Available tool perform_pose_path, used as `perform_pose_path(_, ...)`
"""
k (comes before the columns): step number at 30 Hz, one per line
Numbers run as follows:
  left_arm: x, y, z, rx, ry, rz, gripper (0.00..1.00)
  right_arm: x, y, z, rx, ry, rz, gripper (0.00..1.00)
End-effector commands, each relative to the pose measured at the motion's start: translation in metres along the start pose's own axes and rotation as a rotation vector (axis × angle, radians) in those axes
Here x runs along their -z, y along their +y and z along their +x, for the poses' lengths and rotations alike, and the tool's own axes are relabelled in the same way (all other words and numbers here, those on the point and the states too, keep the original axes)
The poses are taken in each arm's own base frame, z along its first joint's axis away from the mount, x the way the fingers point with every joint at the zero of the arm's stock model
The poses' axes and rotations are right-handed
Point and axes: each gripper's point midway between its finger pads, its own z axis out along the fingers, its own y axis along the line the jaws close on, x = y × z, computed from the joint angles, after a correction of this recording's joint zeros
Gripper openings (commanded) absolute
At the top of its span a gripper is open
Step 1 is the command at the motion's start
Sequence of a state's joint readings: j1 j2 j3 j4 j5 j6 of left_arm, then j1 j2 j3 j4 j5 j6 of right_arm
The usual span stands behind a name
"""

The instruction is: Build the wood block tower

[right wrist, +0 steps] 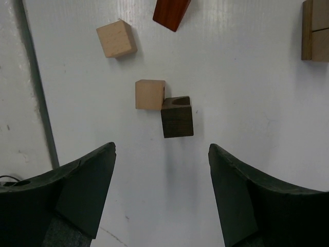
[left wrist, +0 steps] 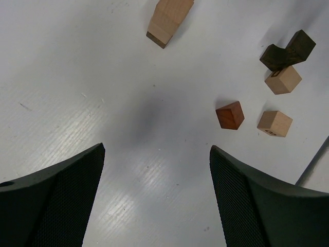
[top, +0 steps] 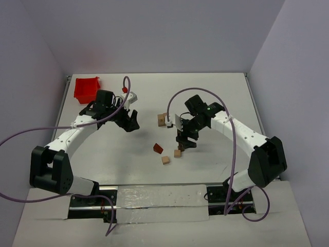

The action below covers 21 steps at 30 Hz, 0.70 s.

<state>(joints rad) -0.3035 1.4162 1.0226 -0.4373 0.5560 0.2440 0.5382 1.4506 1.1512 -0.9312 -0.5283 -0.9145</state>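
The short wood block tower, tan blocks stacked on a darker one, stands mid-table; it also shows in the left wrist view and at the right wrist view's edge. Loose on the table are a reddish-brown wedge, two tan cubes and a dark brown notched block. My right gripper is open and empty just above and short of the dark block. My left gripper is open and empty, left of the tower.
A red plastic bin sits at the far left corner. Purple cables loop over both arms. White walls close in the table at the back and sides. A taped strip runs along the near edge.
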Motion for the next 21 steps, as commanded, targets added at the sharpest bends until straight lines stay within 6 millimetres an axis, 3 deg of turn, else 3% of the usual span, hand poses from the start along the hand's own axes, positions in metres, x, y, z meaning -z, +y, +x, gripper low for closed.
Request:
perform_pose_path(1,0.013,-0.009,-0.017,-0.044,-0.071,0.009,0.89,-0.006,-0.018,-0.015,0.066,-0.019,0.059,0.79)
perform_pose_path(10,0.021,-0.015,-0.003,-0.029,-0.069,-0.006,0.89,-0.023,0.000,-0.027,0.192,-0.006,0.011,0.78)
perform_pose_path(15,0.028,-0.008,0.000,0.033,-0.093,-0.025,0.90,-0.036,0.011,-0.032,0.248,0.007,-0.021,0.75)
perform_pose_path(21,0.044,0.009,0.003,0.129,-0.130,-0.066,0.90,-0.060,0.020,-0.015,0.261,0.070,-0.081,0.66)
